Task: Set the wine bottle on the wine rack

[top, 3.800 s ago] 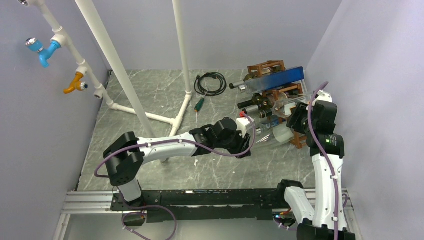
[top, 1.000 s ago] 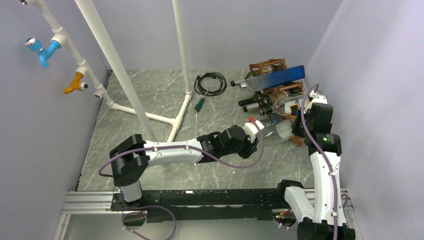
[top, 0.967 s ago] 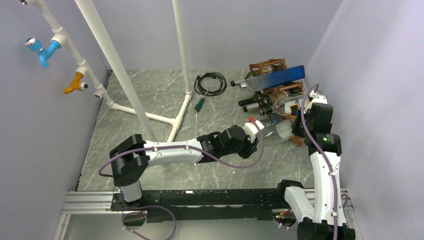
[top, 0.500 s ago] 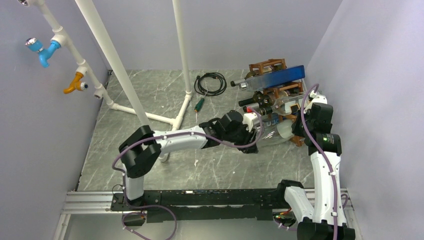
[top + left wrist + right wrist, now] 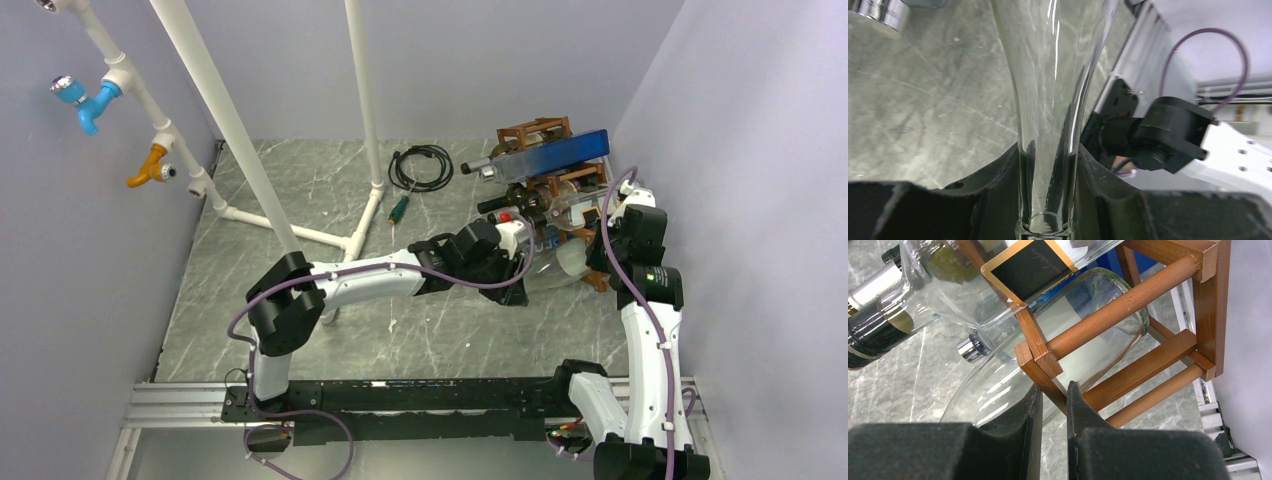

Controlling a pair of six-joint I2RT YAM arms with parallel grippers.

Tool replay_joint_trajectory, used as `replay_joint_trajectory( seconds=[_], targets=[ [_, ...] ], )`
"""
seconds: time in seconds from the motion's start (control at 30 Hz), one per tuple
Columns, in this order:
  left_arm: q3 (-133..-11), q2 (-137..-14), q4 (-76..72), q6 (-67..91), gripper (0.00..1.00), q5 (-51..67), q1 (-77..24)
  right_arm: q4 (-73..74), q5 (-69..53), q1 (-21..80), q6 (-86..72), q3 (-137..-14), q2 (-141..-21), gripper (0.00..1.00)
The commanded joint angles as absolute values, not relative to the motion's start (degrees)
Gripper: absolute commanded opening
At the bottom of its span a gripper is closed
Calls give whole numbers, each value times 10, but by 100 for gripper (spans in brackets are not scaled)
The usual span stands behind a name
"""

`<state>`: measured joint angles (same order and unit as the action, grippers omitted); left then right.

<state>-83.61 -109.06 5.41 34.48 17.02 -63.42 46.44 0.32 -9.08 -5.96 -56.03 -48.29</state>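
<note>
The wine bottle (image 5: 556,262) is clear glass and lies on its side, its base pushed into a low cell of the wine rack (image 5: 541,131) at the back right. My left gripper (image 5: 507,243) is shut on its neck (image 5: 1048,105), fingers (image 5: 998,190) pressed to the glass on both sides. In the right wrist view the bottle's wide body (image 5: 1088,315) shows behind the reddish-brown bars (image 5: 1128,292). My right gripper (image 5: 1050,392) is shut on a thin rack bar at the front corner, beside the bottle.
Several other bottles (image 5: 510,205) and a blue one (image 5: 560,155) lie in the rack. A coiled black cable (image 5: 420,165) and a green-handled tool (image 5: 399,208) sit behind. White pipes (image 5: 250,160) stand left. The right wall is close to the rack.
My left arm has stretched to the right, sliding the clear bottle further towards the rack. The right arm has moved down a little and shut on the rack bar.
</note>
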Motion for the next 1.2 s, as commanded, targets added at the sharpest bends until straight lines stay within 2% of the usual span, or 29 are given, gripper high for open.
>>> replay_joint_trajectory(
  seconds=[0.0,0.17,0.27,0.37,0.43,0.53,0.63,0.73,0.87,0.93,1.0,1.1,1.13,1.17],
  targets=[
    [-918,-1135,55,233,0,-8,-664,502,-187,-65,-181,-567,-479,0],
    [-903,-1146,-24,120,0,-64,-670,496,-198,-59,-181,-561,-478,0],
    [-890,-1142,-56,49,0,-166,-690,497,-195,-56,-177,-561,-481,0],
    [-901,-1146,-53,45,0,-159,-694,494,-198,-54,-176,-562,-484,0],
    [-920,-1154,-41,75,0,-106,-694,494,-197,-53,-175,-567,-487,0],
    [-956,-1165,-14,182,0,76,-679,498,-192,-53,-171,-575,-490,0],
    [-918,-1164,-142,393,0,287,-644,502,-188,-53,-168,-580,-490,0],
    [-894,-1171,-240,532,0,361,-631,503,-188,-53,-170,-583,-490,0],
    [-894,-1158,-185,529,0,316,-630,505,-191,-52,-171,-589,-491,0],
    [-909,-1150,-109,487,0,248,-631,506,-190,-52,-172,-591,-490,0],
    [-929,-1135,-30,417,0,155,-639,507,-189,-52,-173,-592,-489,0],
    [-948,-1115,41,242,0,-54,-679,507,-186,-52,-171,-590,-486,0],
    [-934,-1109,17,188,0,-73,-688,507,-186,-52,-171,-588,-485,0],
    [-919,-1107,-12,156,0,-44,-685,506,-187,-51,-171,-586,-484,0]
  ],
)
